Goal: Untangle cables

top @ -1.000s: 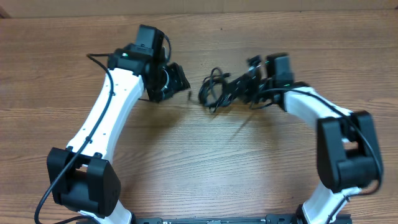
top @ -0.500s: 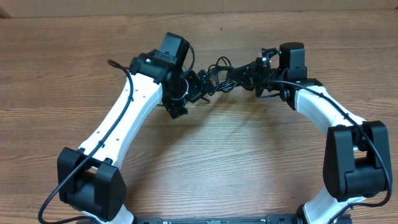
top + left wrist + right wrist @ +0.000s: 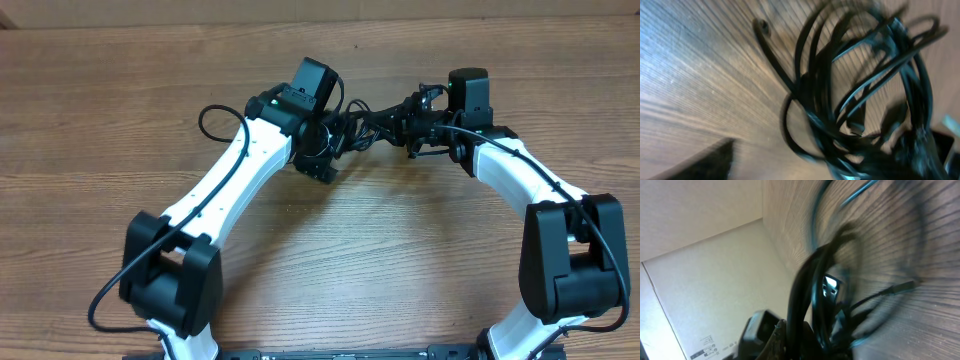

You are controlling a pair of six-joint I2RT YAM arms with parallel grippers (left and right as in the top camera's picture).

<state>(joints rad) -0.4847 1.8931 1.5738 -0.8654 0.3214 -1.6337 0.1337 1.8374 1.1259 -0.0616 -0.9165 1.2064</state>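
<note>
Black cables [image 3: 372, 118], all one colour, against a brown bench [image 3: 100, 150] streaked with fine darker wood grain. The left arm [image 3: 232, 170] and right arm [image 3: 510, 170] are white, joints black.

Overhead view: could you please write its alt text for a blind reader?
A tangle of black cables stretches between two robot arms above a wooden table. The right gripper is shut on one end; the left gripper is at the other.
</note>
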